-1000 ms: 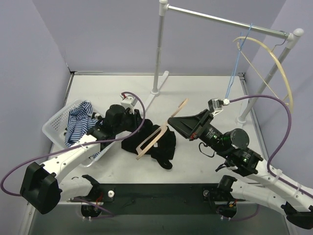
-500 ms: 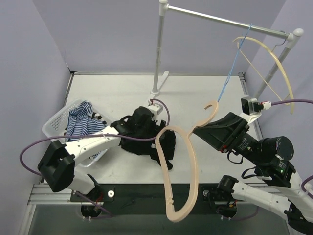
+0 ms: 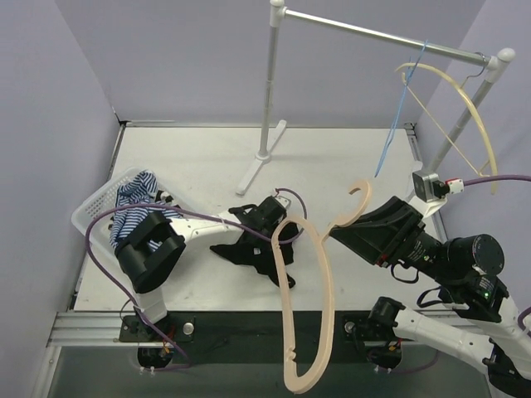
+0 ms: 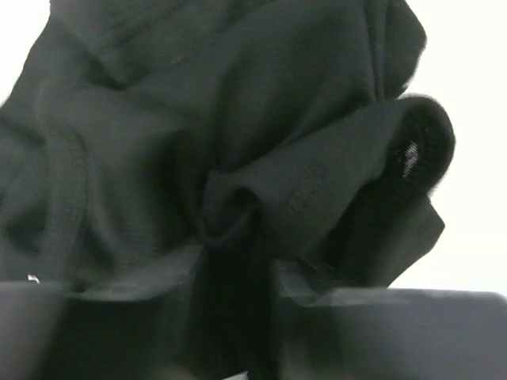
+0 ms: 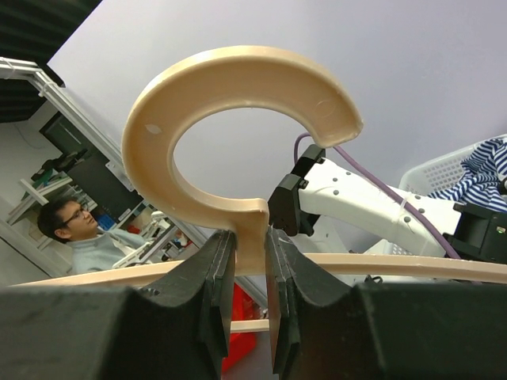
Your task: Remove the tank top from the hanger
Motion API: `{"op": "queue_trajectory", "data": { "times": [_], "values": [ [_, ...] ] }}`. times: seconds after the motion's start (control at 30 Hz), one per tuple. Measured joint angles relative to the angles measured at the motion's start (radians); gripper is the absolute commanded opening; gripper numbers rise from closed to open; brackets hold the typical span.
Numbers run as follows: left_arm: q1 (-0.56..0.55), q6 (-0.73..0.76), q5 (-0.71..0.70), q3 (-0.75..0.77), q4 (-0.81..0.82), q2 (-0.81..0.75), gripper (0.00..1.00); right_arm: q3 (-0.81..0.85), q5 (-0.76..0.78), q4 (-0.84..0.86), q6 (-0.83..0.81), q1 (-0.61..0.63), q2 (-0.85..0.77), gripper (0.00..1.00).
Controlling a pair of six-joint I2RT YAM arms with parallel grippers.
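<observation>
The black tank top (image 3: 253,247) lies crumpled on the table, off the hanger. Its folds fill the left wrist view (image 4: 198,134). My left gripper (image 3: 265,217) sits on its far edge, and a bunched fold runs down between the dark fingers, where the left gripper (image 4: 238,277) is shut on it. The tan wooden hanger (image 3: 305,315) hangs bare in the air above the table's near edge. My right gripper (image 3: 333,229) is shut on its neck just below the hook (image 3: 359,199). In the right wrist view the hanger (image 5: 238,79) rises from between the right gripper (image 5: 249,237) pads.
A white basket (image 3: 93,214) holding a striped garment (image 3: 137,203) stands at the left. A clothes rack (image 3: 270,91) stands behind, with its bar (image 3: 382,35) carrying another tan hanger (image 3: 477,112) and a blue one (image 3: 397,116). The rack's foot (image 3: 253,172) lies on the table.
My right arm lifted the hanger up and to the right, clear of the tank top. My left gripper came down, shifted right onto the tank top and is now closing on it.
</observation>
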Motion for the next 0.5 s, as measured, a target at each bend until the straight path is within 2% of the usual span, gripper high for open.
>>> {"op": "queue_trajectory", "data": {
  "times": [0.03, 0.1, 0.27, 0.4, 0.5],
  "values": [
    [0.0, -0.01, -0.005, -0.004, 0.006, 0.0, 0.09, 0.0, 0.0, -0.001, -0.001, 0.0, -0.002, 0.0],
    [0.0, -0.027, -0.015, -0.011, 0.014, -0.01, 0.0, 0.0, 0.001, -0.003, -0.004, 0.0, -0.006, 0.0],
    [0.0, -0.038, -0.071, -0.035, -0.047, -0.095, 0.0, -0.006, 0.0, -0.006, -0.004, 0.0, -0.018, 0.0],
    [0.018, -0.027, -0.166, -0.003, -0.143, -0.254, 0.0, -0.051, 0.001, 0.001, -0.004, 0.0, -0.04, 0.0],
    [0.059, -0.006, -0.283, 0.079, -0.207, -0.404, 0.0, -0.085, 0.009, -0.003, -0.007, 0.0, -0.064, 0.0]
  ]
}}
